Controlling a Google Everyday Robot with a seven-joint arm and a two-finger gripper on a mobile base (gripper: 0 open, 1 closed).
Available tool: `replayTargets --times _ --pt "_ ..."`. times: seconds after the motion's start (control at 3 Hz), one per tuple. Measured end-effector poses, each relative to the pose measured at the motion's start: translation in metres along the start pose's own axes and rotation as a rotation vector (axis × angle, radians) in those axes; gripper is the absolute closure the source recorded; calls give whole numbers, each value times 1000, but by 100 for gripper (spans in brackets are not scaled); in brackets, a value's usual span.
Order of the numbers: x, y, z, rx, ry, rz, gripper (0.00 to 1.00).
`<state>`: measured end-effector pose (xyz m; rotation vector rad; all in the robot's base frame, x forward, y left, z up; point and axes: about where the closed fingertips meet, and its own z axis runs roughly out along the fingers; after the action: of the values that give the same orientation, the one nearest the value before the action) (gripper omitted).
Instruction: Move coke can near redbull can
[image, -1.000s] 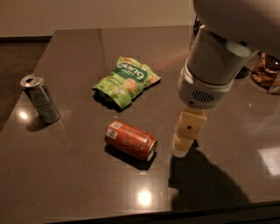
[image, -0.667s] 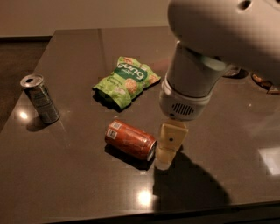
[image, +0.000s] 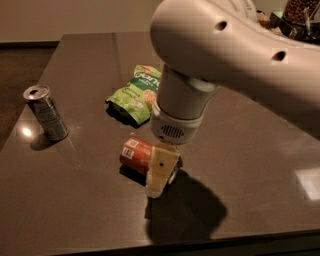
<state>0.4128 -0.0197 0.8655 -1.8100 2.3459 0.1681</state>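
Brown glossy table by a pale wall; gripper at the coke can, grip unclear.

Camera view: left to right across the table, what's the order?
redbull can → coke can → gripper, low at the coke can's right end. The green snack bag lies behind the coke can across the same stretch, so it's left out of the order.

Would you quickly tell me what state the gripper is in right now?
Gripper: at the right end of the lying coke can; whether open, closed or holding it cannot be told.
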Motion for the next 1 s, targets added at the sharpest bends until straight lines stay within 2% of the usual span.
replayTargets --times 0.33,1.0 --pt "-9 0 11 4 12 20 17" --pt "-22 5 19 23 54 31 64"
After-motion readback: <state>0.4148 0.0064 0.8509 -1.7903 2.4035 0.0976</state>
